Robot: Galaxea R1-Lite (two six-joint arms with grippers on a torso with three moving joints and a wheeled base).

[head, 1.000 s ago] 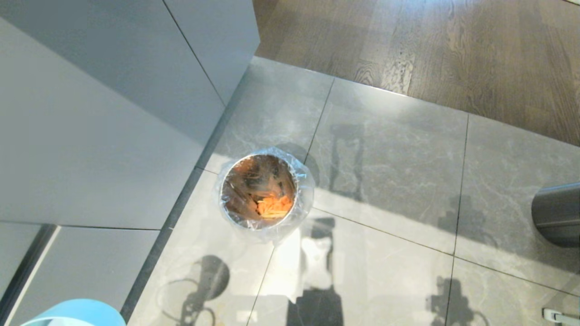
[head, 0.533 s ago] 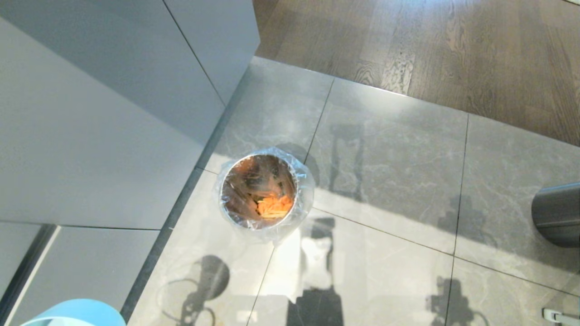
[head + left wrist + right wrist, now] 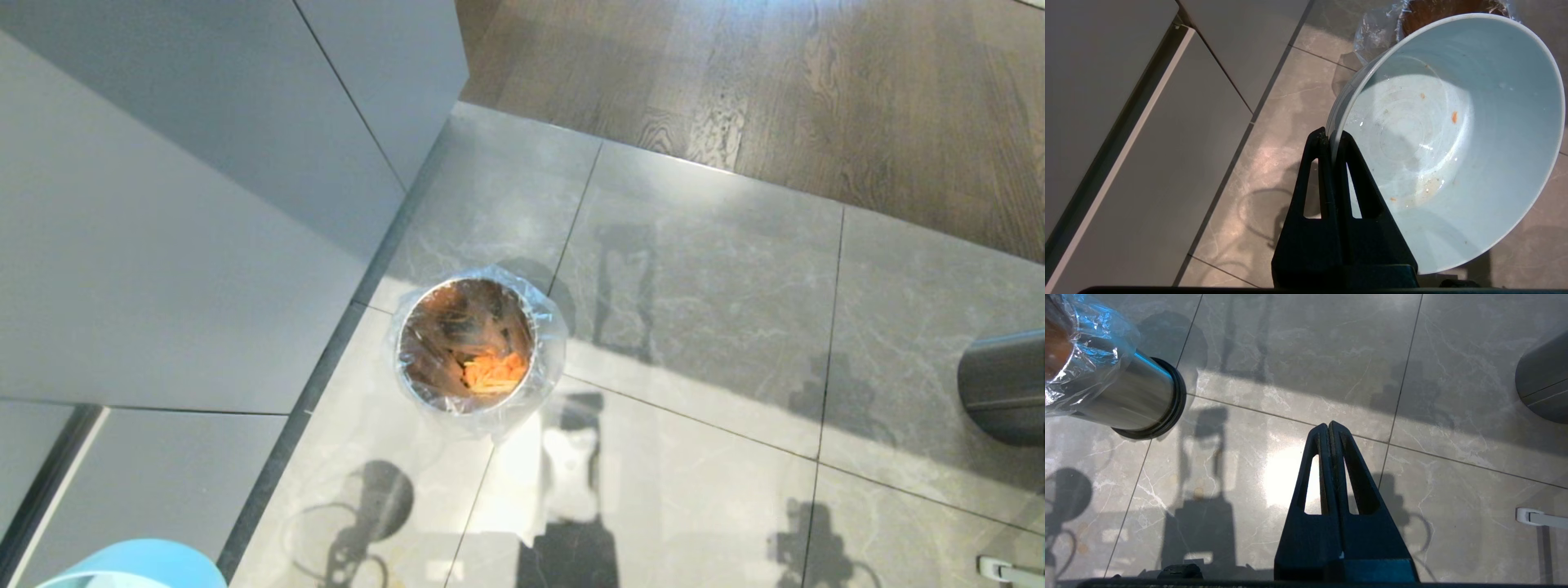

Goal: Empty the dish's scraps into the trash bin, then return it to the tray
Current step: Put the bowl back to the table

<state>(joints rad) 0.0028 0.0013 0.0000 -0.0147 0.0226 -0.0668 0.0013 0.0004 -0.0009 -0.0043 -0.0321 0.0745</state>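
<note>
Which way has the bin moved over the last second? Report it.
No. The bin sits at the same spot against the floor tile seams, beside the cabinet.

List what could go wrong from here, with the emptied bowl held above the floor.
1. The left end effector pinches only the thin rim of the tilted dish; on the way back it could slip and drop onto the tiled floor.
2. Orange specks cling inside and could fall outside the trash bin.
3. The tray is out of view, so placement needs relocating.
</note>
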